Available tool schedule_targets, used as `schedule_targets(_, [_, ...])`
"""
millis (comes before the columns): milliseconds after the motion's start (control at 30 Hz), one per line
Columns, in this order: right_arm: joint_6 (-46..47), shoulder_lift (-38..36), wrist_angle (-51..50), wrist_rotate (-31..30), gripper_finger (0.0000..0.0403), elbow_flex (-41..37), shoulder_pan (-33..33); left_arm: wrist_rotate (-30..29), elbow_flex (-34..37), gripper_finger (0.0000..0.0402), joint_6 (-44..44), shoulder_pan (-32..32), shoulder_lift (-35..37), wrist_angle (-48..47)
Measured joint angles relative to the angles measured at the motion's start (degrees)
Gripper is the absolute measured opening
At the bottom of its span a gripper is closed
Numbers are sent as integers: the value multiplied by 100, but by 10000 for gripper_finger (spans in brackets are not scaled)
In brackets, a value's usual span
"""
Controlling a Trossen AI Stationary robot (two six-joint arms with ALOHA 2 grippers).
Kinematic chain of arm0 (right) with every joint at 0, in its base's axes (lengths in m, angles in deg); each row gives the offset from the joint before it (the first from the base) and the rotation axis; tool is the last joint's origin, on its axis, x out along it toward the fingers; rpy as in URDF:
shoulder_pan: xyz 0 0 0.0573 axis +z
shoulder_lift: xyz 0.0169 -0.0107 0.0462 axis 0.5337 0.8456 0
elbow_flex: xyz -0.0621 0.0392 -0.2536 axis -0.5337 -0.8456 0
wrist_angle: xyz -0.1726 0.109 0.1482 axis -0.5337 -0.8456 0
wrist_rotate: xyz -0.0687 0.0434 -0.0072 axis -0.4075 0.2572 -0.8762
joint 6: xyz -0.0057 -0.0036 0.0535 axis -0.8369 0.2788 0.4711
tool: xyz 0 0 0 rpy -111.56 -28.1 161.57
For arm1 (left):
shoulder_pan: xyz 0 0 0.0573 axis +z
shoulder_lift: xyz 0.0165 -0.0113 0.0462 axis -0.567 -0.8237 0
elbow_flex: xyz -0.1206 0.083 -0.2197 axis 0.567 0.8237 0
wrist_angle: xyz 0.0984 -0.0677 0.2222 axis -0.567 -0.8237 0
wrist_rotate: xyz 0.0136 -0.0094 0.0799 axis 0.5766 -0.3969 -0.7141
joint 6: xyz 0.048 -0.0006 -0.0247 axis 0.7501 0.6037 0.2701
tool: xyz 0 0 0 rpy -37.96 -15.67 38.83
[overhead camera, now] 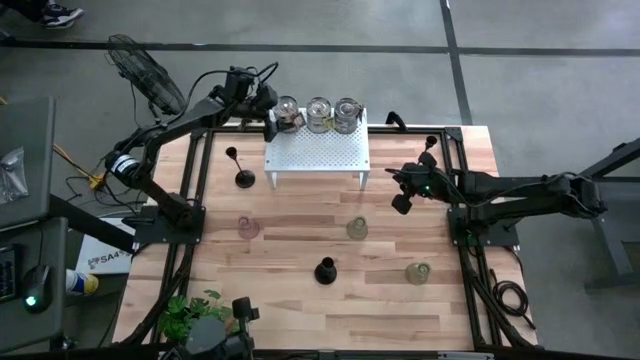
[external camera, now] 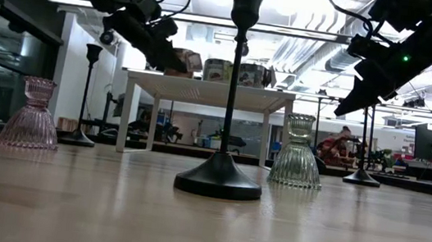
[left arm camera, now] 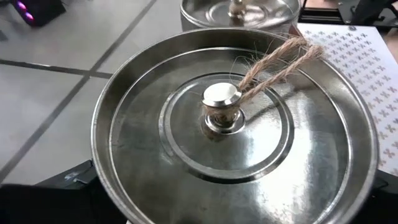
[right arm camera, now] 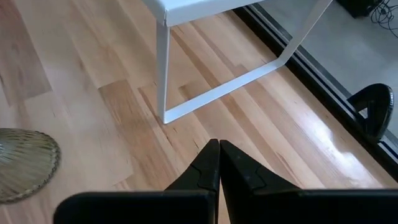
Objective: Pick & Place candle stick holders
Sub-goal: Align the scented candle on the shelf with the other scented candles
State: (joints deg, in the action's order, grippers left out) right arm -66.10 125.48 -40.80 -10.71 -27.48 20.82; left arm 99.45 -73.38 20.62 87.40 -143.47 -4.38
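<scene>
Three clear glass round holders with metal lids (overhead camera: pixel 319 113) stand in a row along the far edge of the white perforated stand (overhead camera: pixel 316 152). My left gripper (overhead camera: pixel 272 120) is at the leftmost one (overhead camera: pixel 287 113), its fingers on either side of the jar under the lid (left arm camera: pixel 233 124). My right gripper (overhead camera: pixel 404 198) is shut and empty, above the table to the right of the stand. On the table stand slim black sticks (overhead camera: pixel 243 178) (overhead camera: pixel 430 143), a black holder (overhead camera: pixel 325 271), a pink cup (overhead camera: pixel 248 227) and greenish cups (overhead camera: pixel 357 228) (overhead camera: pixel 418 272). My left gripper has the leftmost glass holder between its two fingers (left arm camera: pixel 78 180), one on each side of the jar below the lid's rim (left arm camera: pixel 102 168). It comes slanting down from the table's left. The lid hides the place of contact. I cannot tell whether the jar rests on the stand.
A leafy plant (overhead camera: pixel 190 315) stands at the table's near left corner. The stand's legs (right arm camera: pixel 163 74) rise in front of my right gripper, with a greenish cup (right arm camera: pixel 25 163) and a black base (right arm camera: pixel 373 109) on either side. Bare wood lies along the near edge (overhead camera: pixel 330 320).
</scene>
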Motion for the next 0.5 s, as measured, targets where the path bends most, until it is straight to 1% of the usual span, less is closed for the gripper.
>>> schedule_targets(500, [0, 0, 168, 56, 2, 0, 0, -104, 0, 361, 111, 0, -30, 66])
